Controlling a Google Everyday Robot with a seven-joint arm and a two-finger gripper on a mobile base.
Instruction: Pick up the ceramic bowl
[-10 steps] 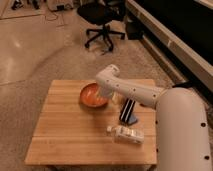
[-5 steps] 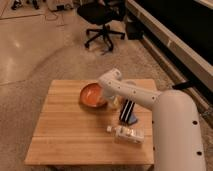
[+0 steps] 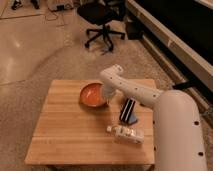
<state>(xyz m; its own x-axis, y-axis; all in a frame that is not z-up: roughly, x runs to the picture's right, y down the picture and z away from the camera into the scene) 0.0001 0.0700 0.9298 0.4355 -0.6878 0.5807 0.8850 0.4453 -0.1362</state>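
Ceramic bowl (image 3: 93, 94) upright on wooden bench (image 3: 65, 130), end effector (image 3: 107, 96) at bowl's right rim — grip state can't tell, white bottle (image 3: 126, 134) lying near front edge, dark packet (image 3: 129, 111) btwn bottle and bowl

No text, label, brand or number can be read anywhere: not on the white bottle (image 3: 126, 134), not on the dark striped packet (image 3: 128, 111), and the end effector (image 3: 107, 95) at the ceramic bowl (image 3: 93, 94) carries none

Smooth white rounded arm (image 3: 150, 97) w/ small dark screw dots; tool (image 3: 107, 96) at arm's far end.
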